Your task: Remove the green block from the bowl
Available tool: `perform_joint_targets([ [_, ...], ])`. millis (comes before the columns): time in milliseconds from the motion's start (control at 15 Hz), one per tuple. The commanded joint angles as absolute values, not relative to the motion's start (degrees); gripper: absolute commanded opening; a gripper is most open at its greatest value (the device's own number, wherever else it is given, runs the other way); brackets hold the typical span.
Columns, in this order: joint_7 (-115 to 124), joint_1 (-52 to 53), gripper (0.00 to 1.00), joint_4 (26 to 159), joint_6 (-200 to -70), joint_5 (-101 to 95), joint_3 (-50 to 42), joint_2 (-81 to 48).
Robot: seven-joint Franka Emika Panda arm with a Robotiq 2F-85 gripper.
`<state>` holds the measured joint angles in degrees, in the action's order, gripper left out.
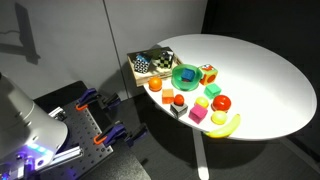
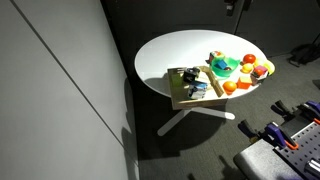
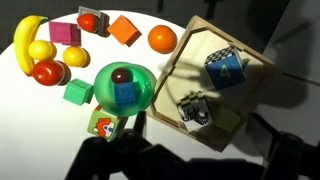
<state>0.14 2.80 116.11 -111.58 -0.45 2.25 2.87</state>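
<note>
The shiny green bowl (image 3: 100,88) stands on the white round table; it shows in both exterior views (image 1: 177,77) (image 2: 225,66). The blue block (image 3: 124,94) lies inside it beside a small dark red piece (image 3: 121,74). My gripper (image 3: 190,162) hangs high above the table. Only its dark fingers show at the bottom of the wrist view, spread apart and empty. In an exterior view the gripper (image 2: 235,8) is at the top edge, well above the bowl.
A wooden tray (image 3: 252,93) next to the bowl holds a blue cube (image 3: 227,70) and a checkered cube (image 3: 195,112). Around the bowl lie a green cube (image 3: 77,93), a picture block (image 3: 104,125), a banana (image 3: 25,40), an orange (image 3: 162,38) and a pink block (image 3: 64,32).
</note>
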Motion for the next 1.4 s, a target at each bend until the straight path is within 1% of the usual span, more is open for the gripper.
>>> perform_joint_targets([
  [0,-2.3,1.8,1.00,112.4,-113.7,-0.4,1.4,-1.8],
  [333,-2.3,1.0,1.00,110.1,-115.3,-0.1,0.7,-5.9],
  [400,-2.0,1.0,1.00,109.6,-114.7,0.0,0.7,-6.3],
  [467,-1.4,1.2,1.00,112.1,-115.6,-0.5,0.9,-5.0],
  [1000,-1.4,1.2,1.00,110.9,-115.6,-0.5,0.8,-5.9],
  [1333,-1.0,0.6,1.00,108.8,-116.1,-0.1,0.2,-9.0],
])
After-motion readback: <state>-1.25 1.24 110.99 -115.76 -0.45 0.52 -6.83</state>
